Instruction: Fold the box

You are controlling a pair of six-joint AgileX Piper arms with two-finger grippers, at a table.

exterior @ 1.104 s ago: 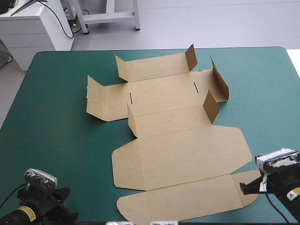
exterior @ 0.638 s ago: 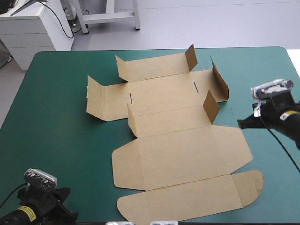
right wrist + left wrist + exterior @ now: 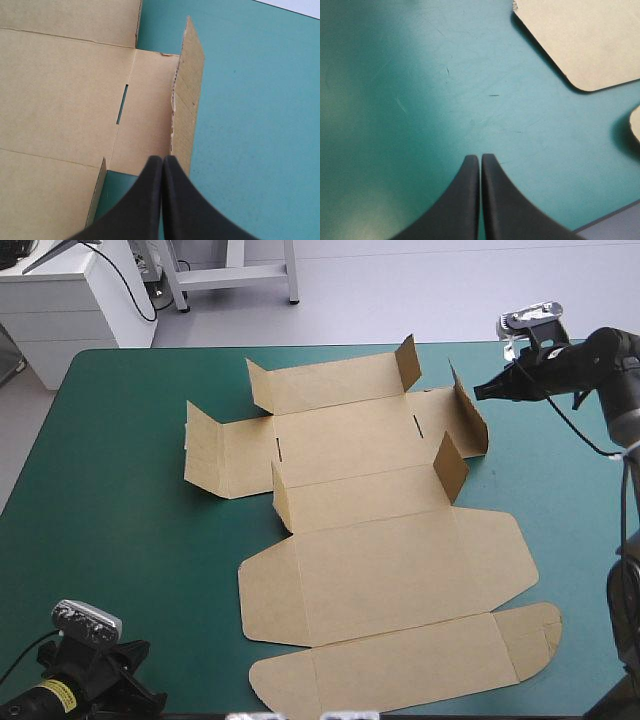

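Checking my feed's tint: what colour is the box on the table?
The box is plain brown board, with no print visible. The high view shows it best.

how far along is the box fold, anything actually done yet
Barely begun. Done: only some small flaps of the box stand up, such as the right end flap; the big panels lie flat. In hand: the right gripper, shut and empty, hangs by that flap. The left gripper, shut, sits over the table near its left corner. Left: raising and tucking the walls.
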